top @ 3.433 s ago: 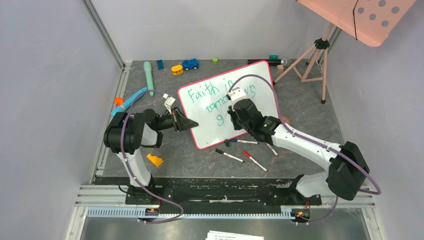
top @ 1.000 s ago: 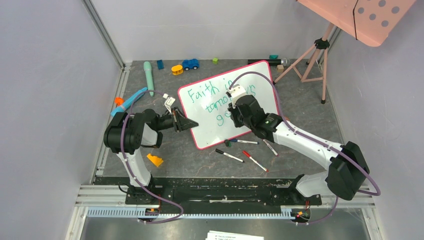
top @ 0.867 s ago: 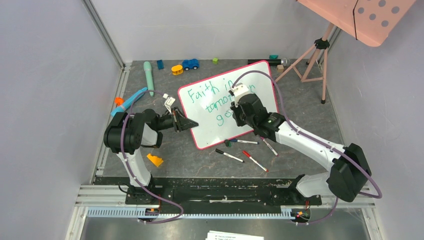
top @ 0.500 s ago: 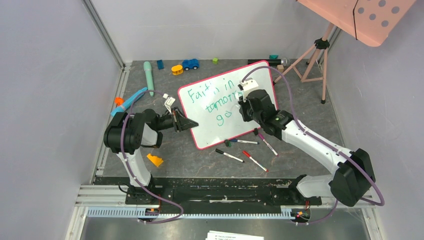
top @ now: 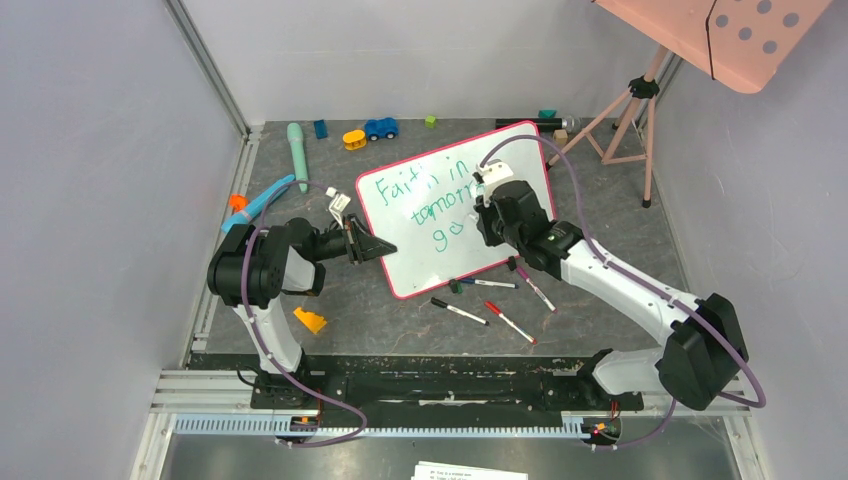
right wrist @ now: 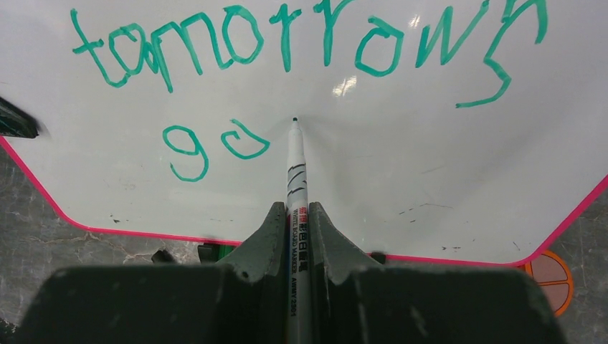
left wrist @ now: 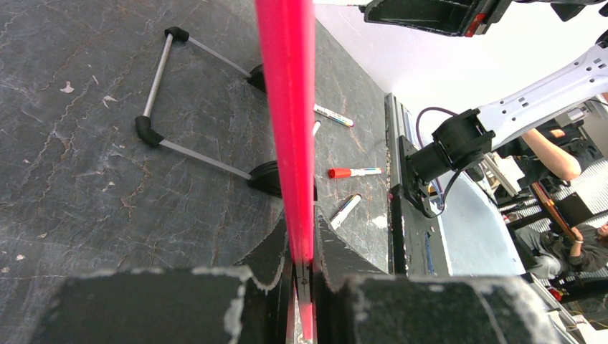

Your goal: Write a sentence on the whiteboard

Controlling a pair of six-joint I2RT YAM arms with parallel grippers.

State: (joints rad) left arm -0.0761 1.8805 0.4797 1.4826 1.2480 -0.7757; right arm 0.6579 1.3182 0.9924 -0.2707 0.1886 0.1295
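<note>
Arms: two, namely left arm [top: 262, 272] and right arm [top: 620, 290].
Grippers: two, namely left gripper [left wrist: 305, 266] and right gripper [right wrist: 296, 215].
Boards: one whiteboard [top: 415, 265].
Writing: one sentence [top: 428, 212], in three green lines.
Markers: five. One held marker [right wrist: 296, 165]; four loose: black-capped marker [top: 459, 311], red marker [top: 510, 322], purple marker [top: 535, 290], white-bodied marker [top: 488, 284].
Toy cars: two, namely yellow car [top: 354, 139] and blue car [top: 381, 128].
Small blocks: four, namely blue block [top: 320, 128], green block [top: 430, 121], teal block [top: 547, 114] and beige block [top: 560, 133].
Teal handle [top: 297, 150]: one.
Blue tool [top: 258, 203]: one.
Orange piece [top: 238, 202]: one.
Yellow wedge [top: 310, 320]: one.
Black rod [top: 522, 123]: one; kind cannot be told.
Tripod [top: 625, 125]: one.
Pink dotted panel [top: 740, 35]: one.
</note>
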